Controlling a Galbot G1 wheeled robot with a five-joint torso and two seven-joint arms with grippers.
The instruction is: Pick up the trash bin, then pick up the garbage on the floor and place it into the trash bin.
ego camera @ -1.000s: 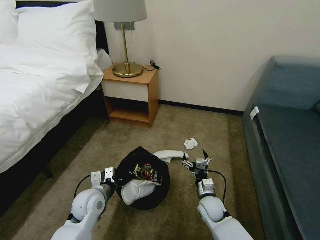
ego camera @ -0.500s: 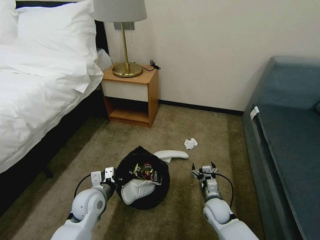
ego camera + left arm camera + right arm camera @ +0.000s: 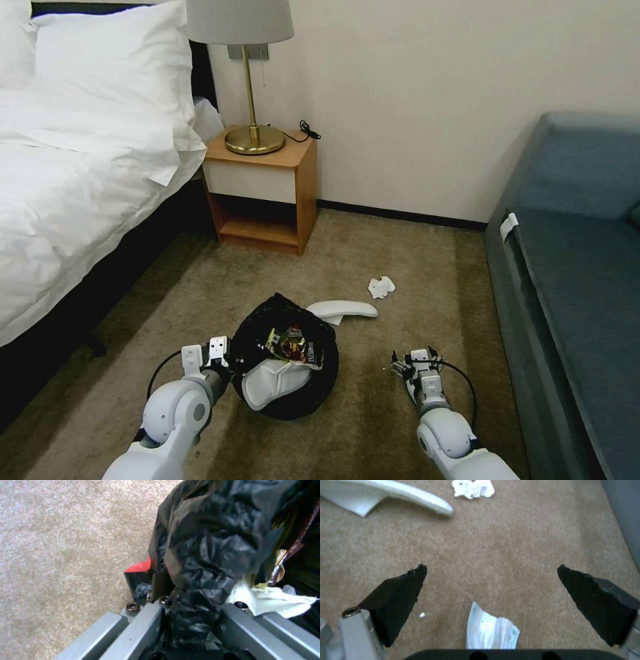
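The trash bin (image 3: 287, 363), lined with a crinkly black bag (image 3: 206, 555), sits tilted on the carpet with a white slipper (image 3: 275, 388), a red can and wrappers inside. My left gripper (image 3: 227, 359) is shut on the bag at the bin's left rim (image 3: 193, 610). My right gripper (image 3: 417, 363) hangs open low over bare carpet, right of the bin, fingers (image 3: 398, 597) wide apart. A small white paper scrap (image 3: 491, 630) lies just under its wrist. Further ahead lie a second white slipper (image 3: 343, 309) (image 3: 403, 495) and a crumpled tissue (image 3: 381, 287) (image 3: 473, 487).
A bed (image 3: 73, 200) fills the left side. A wooden nightstand (image 3: 263, 193) with a brass lamp (image 3: 250, 80) stands at the wall. A blue sofa (image 3: 573, 280) runs along the right, close to my right arm. Open carpet lies between.
My right gripper has drawn back toward me and a little to the right, away from the slipper. The left arm and the bin have not moved.
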